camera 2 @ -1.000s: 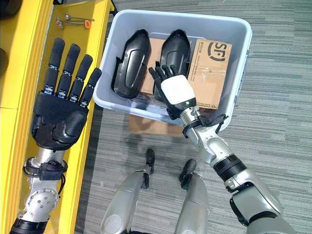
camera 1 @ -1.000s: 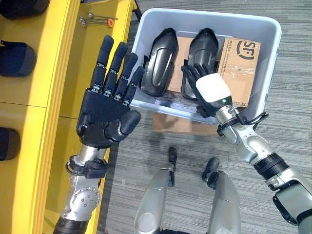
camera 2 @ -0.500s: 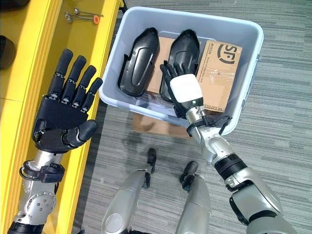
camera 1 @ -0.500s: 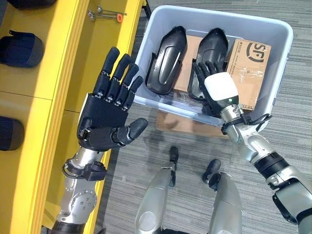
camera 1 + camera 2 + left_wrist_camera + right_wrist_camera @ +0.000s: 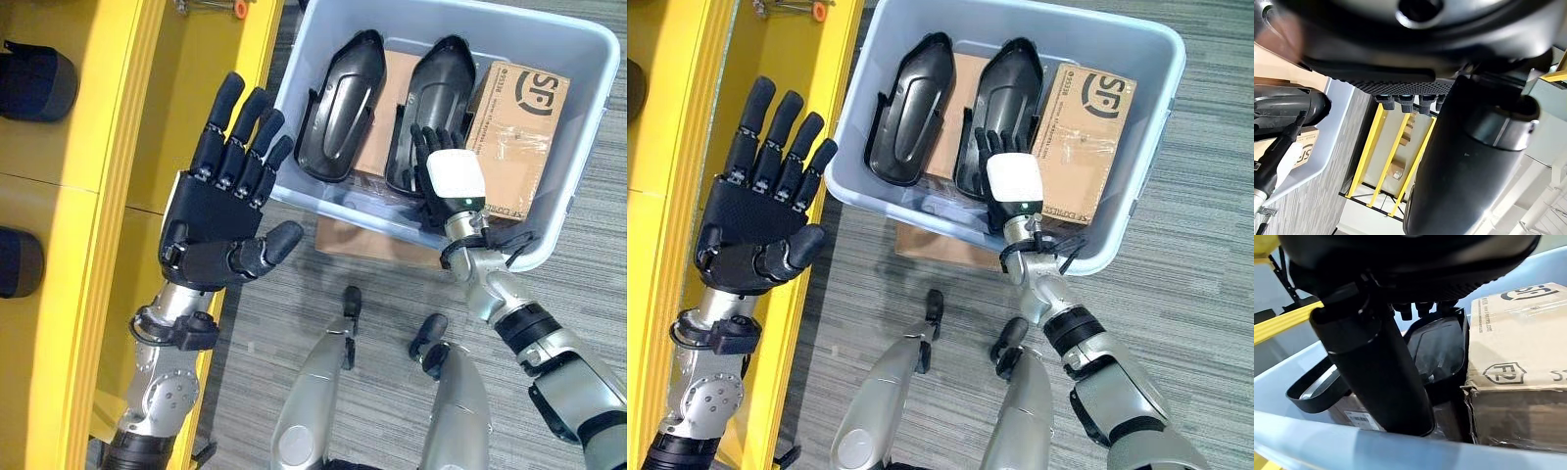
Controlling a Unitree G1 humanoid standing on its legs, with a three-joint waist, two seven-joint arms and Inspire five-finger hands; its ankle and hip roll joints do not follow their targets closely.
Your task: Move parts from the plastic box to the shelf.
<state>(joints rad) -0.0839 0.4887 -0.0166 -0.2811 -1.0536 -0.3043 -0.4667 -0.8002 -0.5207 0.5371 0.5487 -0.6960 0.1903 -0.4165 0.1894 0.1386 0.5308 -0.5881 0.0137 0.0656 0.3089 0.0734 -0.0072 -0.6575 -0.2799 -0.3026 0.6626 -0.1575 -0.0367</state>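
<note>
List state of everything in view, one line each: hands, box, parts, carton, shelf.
left hand: open, fingers straight, raised beside the shelf, holding nothing
right hand: open, reaching into the box over the right part
plastic box: on the floor, open-topped, loaded
left black part: lying in the box, untouched
right black part: lying in the box
cardboard carton: closed, in the box
yellow shelf: holds dark parts

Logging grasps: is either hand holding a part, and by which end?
Nothing held. Left hand open beside the box; right hand open over a black part.
</note>
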